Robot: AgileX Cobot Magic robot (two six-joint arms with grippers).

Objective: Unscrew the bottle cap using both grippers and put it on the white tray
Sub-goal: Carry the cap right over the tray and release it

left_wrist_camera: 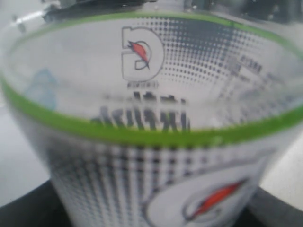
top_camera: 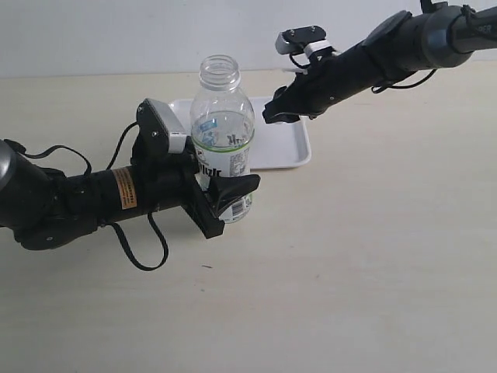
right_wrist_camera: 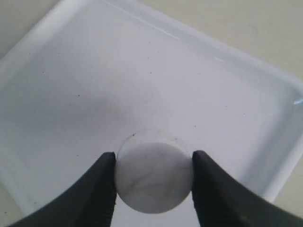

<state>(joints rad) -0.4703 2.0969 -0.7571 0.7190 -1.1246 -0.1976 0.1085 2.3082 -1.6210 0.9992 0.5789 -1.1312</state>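
The clear bottle (top_camera: 222, 140) stands upright on the table with its neck uncapped. My left gripper (top_camera: 225, 200) is shut on its lower body; in the left wrist view the green-edged label of the bottle (left_wrist_camera: 151, 118) fills the frame. The white bottle cap (right_wrist_camera: 154, 171) sits pinched between both black jaws of my right gripper (right_wrist_camera: 154, 177), held just above the floor of the white tray (right_wrist_camera: 156, 80). In the exterior view my right gripper (top_camera: 276, 115) hangs over the white tray (top_camera: 291, 148) behind the bottle, and the cap is hidden by the jaws.
The tan table (top_camera: 349, 272) spreads out in front and to the right. A pale wall (top_camera: 116, 35) runs along the back. The left arm's black cable (top_camera: 144, 249) loops on the table below its body.
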